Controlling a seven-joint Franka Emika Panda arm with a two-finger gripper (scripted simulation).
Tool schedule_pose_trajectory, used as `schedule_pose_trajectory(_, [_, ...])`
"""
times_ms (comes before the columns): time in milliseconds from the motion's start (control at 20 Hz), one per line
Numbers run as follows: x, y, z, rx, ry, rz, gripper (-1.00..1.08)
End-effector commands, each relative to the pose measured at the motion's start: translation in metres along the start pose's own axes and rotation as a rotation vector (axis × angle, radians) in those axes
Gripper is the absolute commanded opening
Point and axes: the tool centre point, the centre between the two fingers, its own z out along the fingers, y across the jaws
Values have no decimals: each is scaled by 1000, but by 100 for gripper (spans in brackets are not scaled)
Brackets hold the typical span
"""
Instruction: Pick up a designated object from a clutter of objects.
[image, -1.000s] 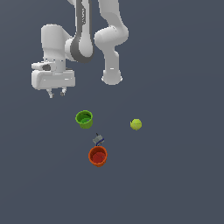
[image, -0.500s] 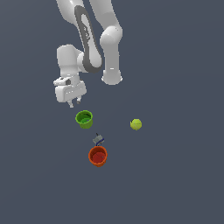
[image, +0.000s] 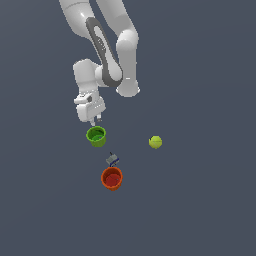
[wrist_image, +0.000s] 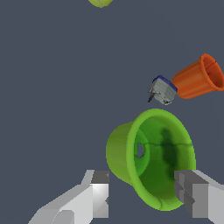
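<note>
The green cup (image: 96, 136) stands upright on the dark floor, left of centre in the exterior view. My gripper (image: 95, 120) hangs just above its far rim, open and empty. In the wrist view the green cup (wrist_image: 151, 157) fills the space between my two spread fingers (wrist_image: 99, 192), and the gripper (wrist_image: 146, 194) is not touching it. The orange-red cup (image: 112, 178) stands nearer the camera, with the tiny grey-blue item (image: 113, 159) between the two cups. The yellow-green ball (image: 155, 142) lies to the exterior view's right.
In the wrist view the orange-red cup (wrist_image: 197, 78) and the grey-blue item (wrist_image: 162, 90) sit close beyond the green cup, and the ball (wrist_image: 100, 2) is at the frame edge. The white arm (image: 112, 55) reaches over from behind.
My gripper has moved toward the exterior view's right and down, from well left of the green cup to just above it. The objects have not moved.
</note>
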Motion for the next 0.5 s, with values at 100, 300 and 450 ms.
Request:
schedule_pose_trajectory(100, [2, -2, 2, 2, 5, -6, 28])
schedule_pose_trajectory(300, [2, -3, 5, 2, 5, -6, 28])
schedule_pose_trajectory(450, [2, -3, 12, 2, 6, -7, 28])
